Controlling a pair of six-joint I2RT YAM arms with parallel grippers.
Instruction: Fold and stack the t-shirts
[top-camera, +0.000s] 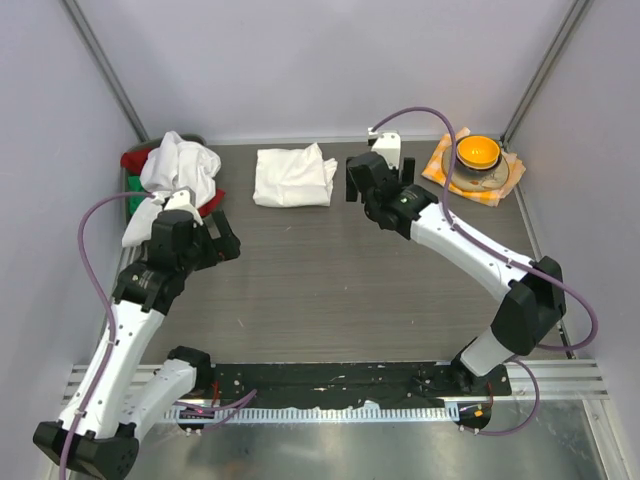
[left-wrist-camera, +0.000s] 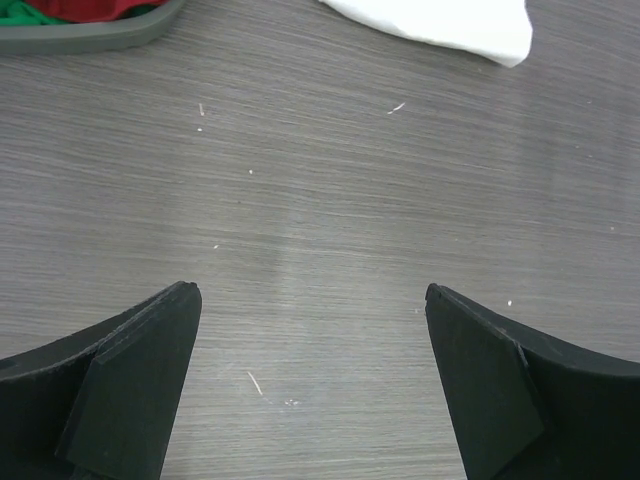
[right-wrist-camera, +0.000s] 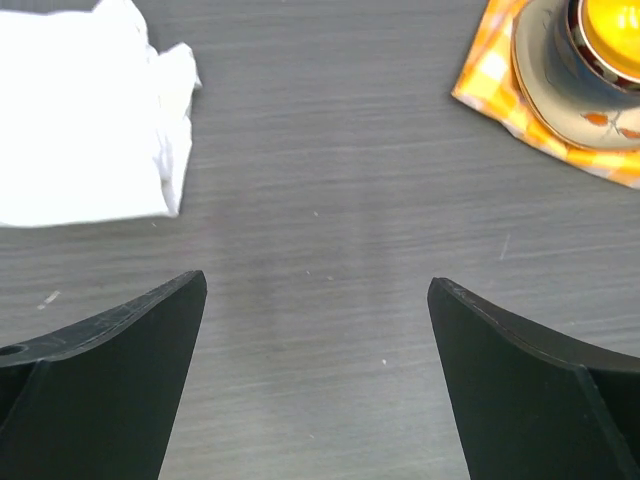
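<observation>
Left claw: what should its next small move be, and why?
Probably swing the left claw toward the crumpled t-shirt on the tray. The claw hangs open and empty over bare table, one folded t-shirt already lies at the back, and the crumpled one is nearest this arm.

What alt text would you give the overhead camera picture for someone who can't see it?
A left arm and a right arm reach over a dark table, fingers open and empty. Beyond them lie a folded white t-shirt, a crumpled one on red cloth, and an orange bowl on checked cloth.
</observation>
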